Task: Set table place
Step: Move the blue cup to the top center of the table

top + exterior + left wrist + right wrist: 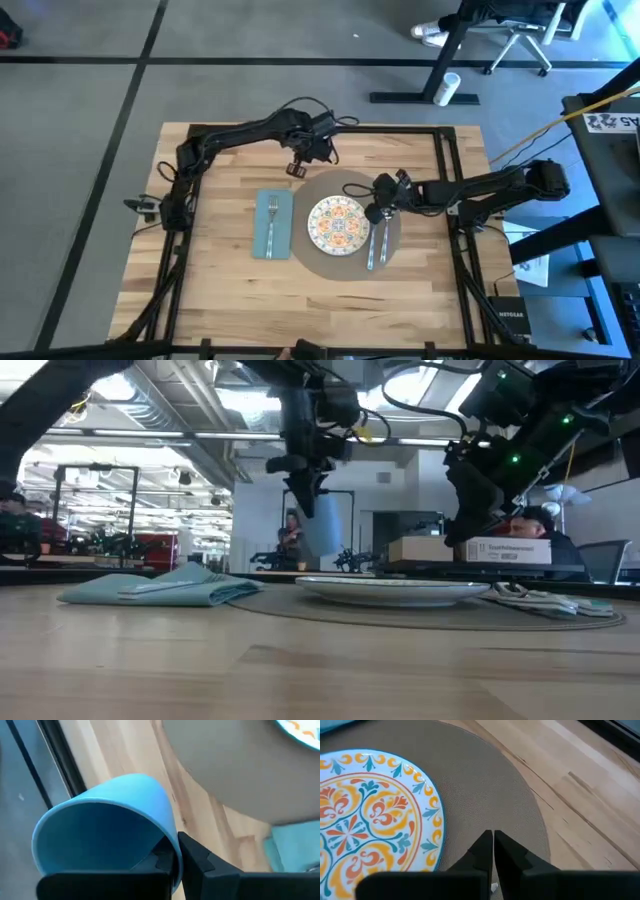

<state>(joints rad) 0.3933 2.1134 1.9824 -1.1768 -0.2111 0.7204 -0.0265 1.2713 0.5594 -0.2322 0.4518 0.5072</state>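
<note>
1. Jaws: the left gripper (175,857) clamps the rim of a blue cup (105,827); the right gripper (493,851) is closed, empty.
2. The cup hangs above the table (220,280), at the placemat's (325,185) eleven o'clock.
3. It looks light, stiff and slippery; a rim pinch suits it.

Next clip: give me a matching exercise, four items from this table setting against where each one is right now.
Items:
1. blue cup
2. patterned plate
3. fork
4. right gripper

Places:
A. on the teal napkin
B. centred on the placemat
C. shut, over the placemat beside the plate
D. held in the left gripper

Pairs: 1-D, 2-B, 3-A, 4-C
</note>
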